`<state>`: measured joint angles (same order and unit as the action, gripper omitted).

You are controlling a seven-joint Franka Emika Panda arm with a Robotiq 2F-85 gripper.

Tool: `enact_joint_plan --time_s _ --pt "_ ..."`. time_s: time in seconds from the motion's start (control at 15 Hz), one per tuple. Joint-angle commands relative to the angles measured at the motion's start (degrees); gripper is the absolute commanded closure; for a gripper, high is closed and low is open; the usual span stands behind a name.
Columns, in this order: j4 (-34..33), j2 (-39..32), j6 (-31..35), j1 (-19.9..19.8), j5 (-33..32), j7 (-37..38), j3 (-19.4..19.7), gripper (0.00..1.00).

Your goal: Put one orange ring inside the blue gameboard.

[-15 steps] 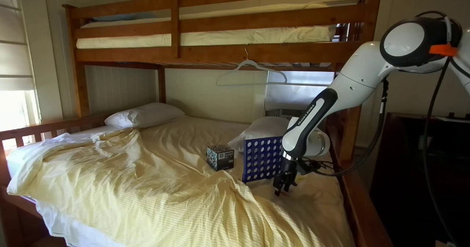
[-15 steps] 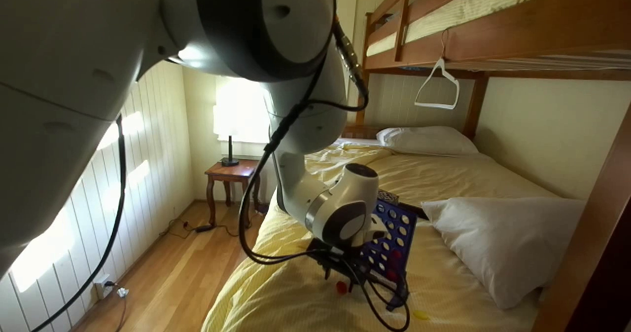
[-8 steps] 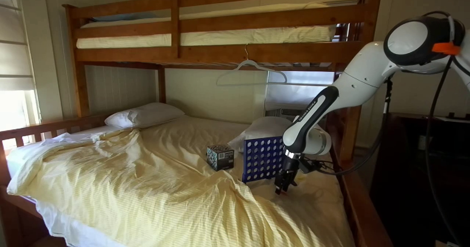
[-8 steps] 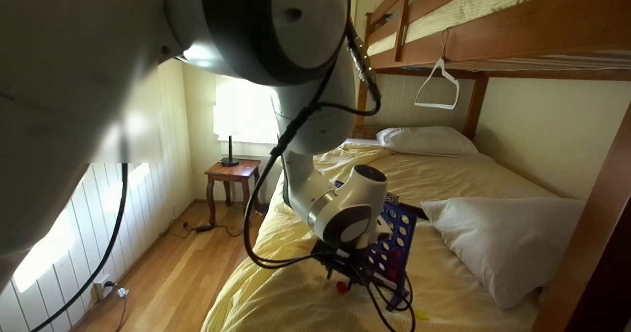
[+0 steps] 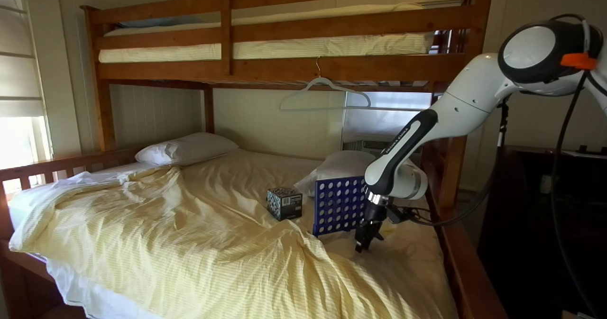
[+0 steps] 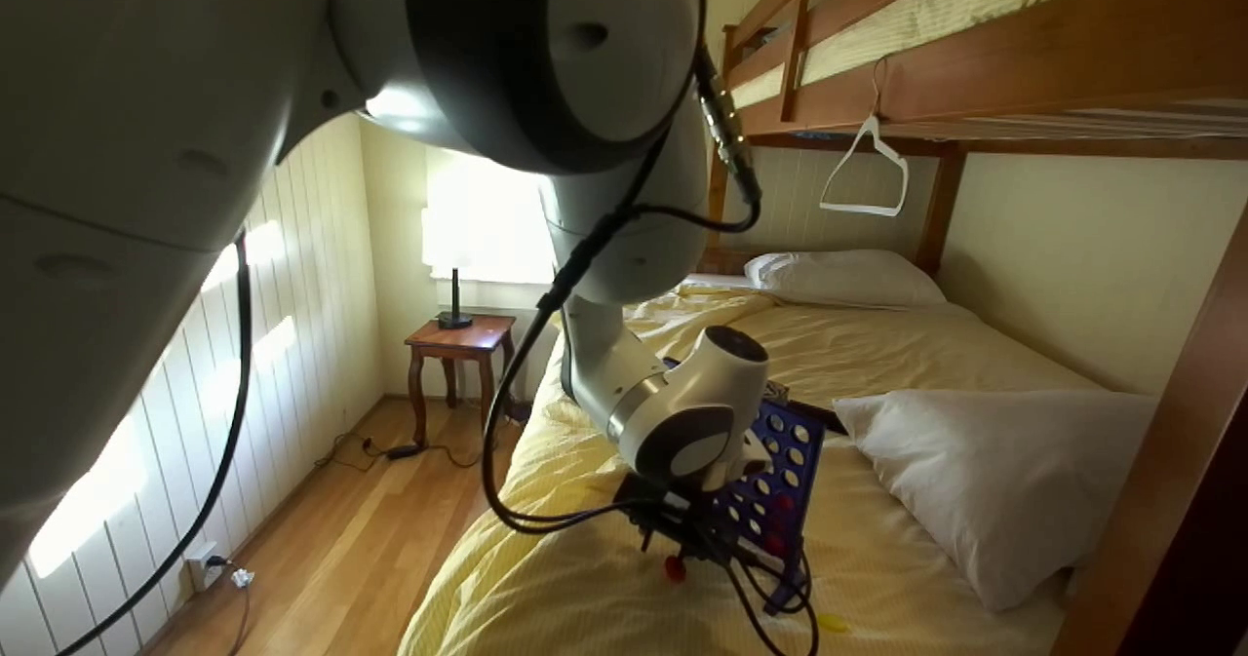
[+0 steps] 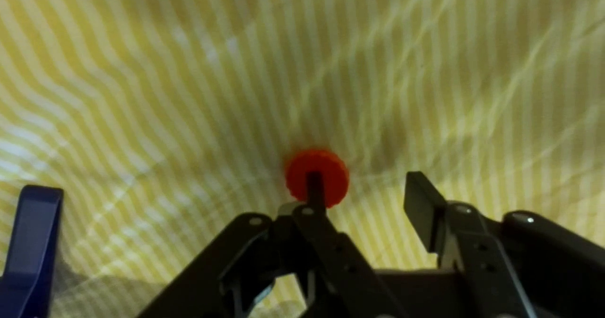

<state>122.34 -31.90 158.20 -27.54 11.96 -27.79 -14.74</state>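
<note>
jaws spread and grasping nothing, the gripper (image 7: 367,185) points down, one finger (image 7: 315,189) covering part of the orange ring (image 7: 334,178) on the bed (image 5: 189,243) near the blue gameboard (image 5: 335,206); the pinch looks not yet lined up. the gameboard stands upright, presumably so rings drop in from above; two red discs (image 6: 775,544) show in its holes. in an exterior view, black cables (image 6: 583,518) pass before its foot, perhaps a snag; whether they touch, i cannot tell. a yellow disc (image 6: 832,622) lies near that foot, a patterned box (image 5: 284,204) sits past the gameboard, a pillow (image 5: 345,165) behind it.
</note>
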Motion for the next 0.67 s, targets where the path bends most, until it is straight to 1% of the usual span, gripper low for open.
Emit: enact_joint_plan --time_s 0.0,0.27,0.53,0.6 --pt "-0.4 0.3 -2.1 0.3 1.7 -2.0 -0.1 0.53" --pt "-0.4 0.4 -2.6 1.0 1.5 -2.0 0.1 0.52" --pt "-0.7 0.0 -3.0 2.4 1.0 -1.2 0.8 0.61" --pt "-0.5 0.2 -2.7 2.5 1.1 -1.1 0.9 0.58"
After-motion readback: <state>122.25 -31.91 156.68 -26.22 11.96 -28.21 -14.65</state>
